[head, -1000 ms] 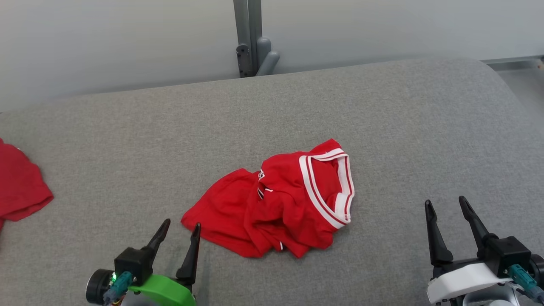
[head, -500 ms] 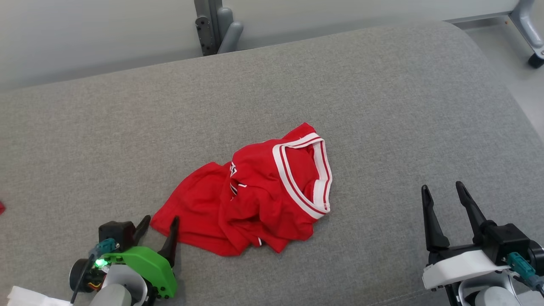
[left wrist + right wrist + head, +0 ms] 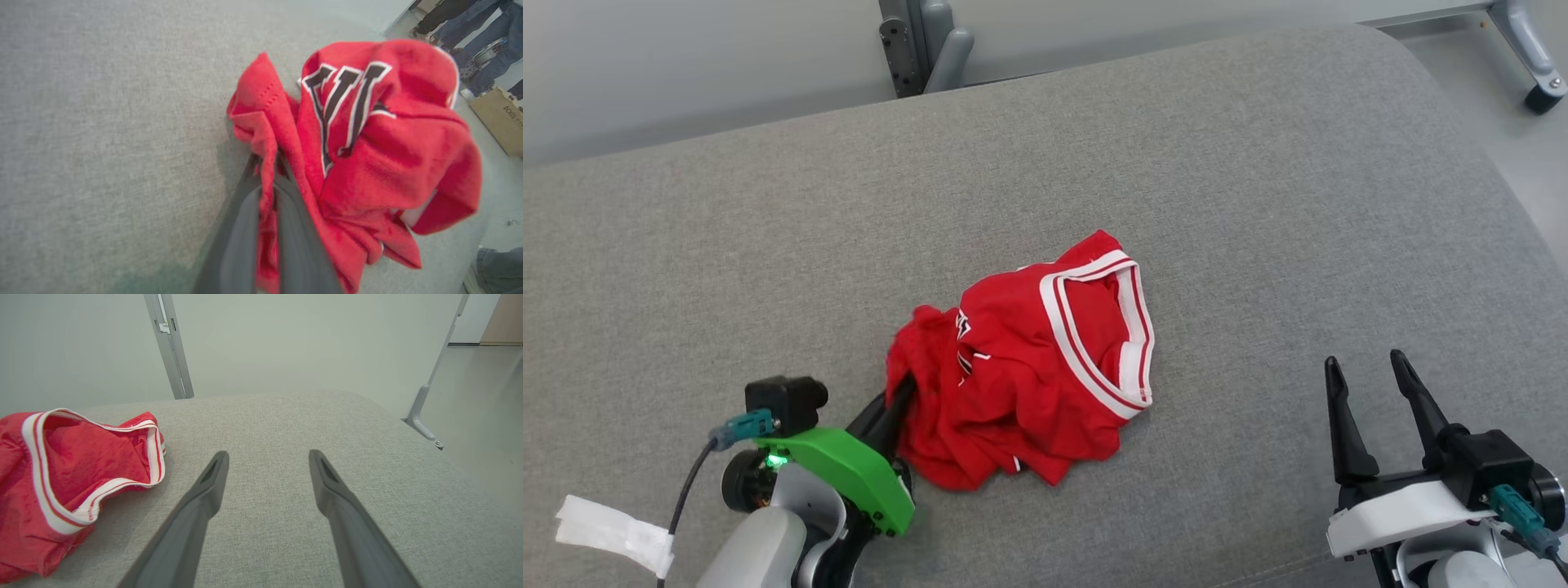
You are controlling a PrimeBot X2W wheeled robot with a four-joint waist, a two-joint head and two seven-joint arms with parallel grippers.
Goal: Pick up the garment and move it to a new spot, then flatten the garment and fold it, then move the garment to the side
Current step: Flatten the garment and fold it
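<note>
The garment (image 3: 1029,376) is a crumpled red jersey with a white-and-red striped collar, lying in the middle of the grey padded table (image 3: 768,245). My left gripper (image 3: 900,394) is shut on the garment's left edge, bunching it up. From the left wrist, plain red cloth (image 3: 367,134) is pinched between the two dark fingers (image 3: 237,241), with black-and-white lettering to their right. At the lower right my right gripper (image 3: 1364,371) stands open above bare fabric, well to the right of the garment. The right wrist view has the collar (image 3: 86,457) left of the spread fingers (image 3: 204,502).
A grey post (image 3: 915,45) stands behind the table's far edge. A frame leg with a castor (image 3: 1535,82) is on the floor at the far right. The left wrist view shows people's legs (image 3: 482,24) and a cardboard box (image 3: 498,118) beyond the table.
My left gripper has closed on the garment's left edge and pushed it inward, so the cloth is bunched. The head camera has shifted. The right gripper stays open in place.
</note>
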